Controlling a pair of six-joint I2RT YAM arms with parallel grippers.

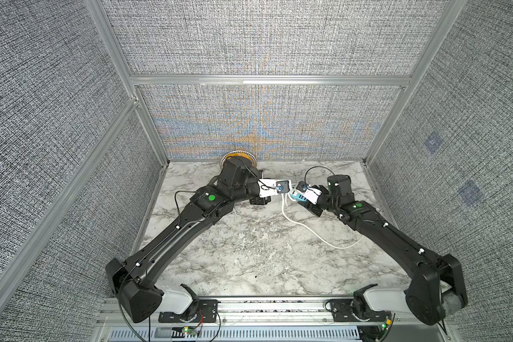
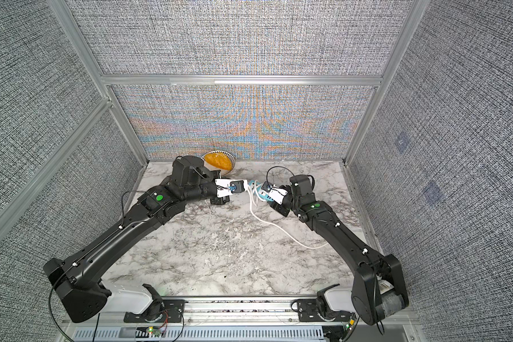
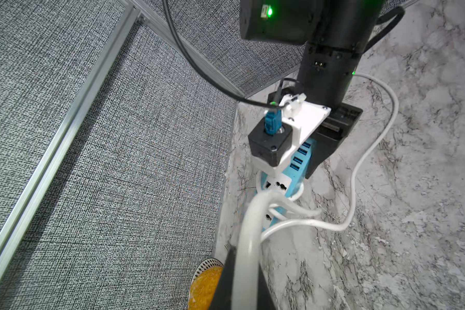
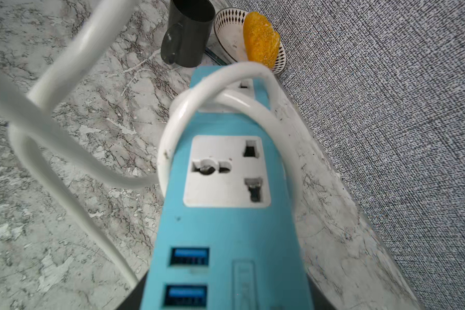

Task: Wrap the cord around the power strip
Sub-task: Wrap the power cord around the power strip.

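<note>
The light-blue power strip [image 4: 226, 230] is held above the marble table near the back wall, with my right gripper [image 4: 226, 298] shut on its USB end. In both top views the power strip [image 1: 297, 197] [image 2: 263, 196] sits between the two wrists. The white cord [image 4: 220, 80] loops loosely round its far end, over the sockets. My left gripper [image 3: 246, 268] is shut on a stretch of the cord [image 3: 249, 236] close to the strip. The rest of the cord [image 1: 311, 232] trails across the table and under the right arm. The plug is hidden.
A patterned bowl [image 2: 219, 162] holding something orange stands at the back wall behind the left arm. A dark mug [image 4: 189, 32] stands beside it. Fabric walls close in the table [image 1: 249, 251] at the back and both sides.
</note>
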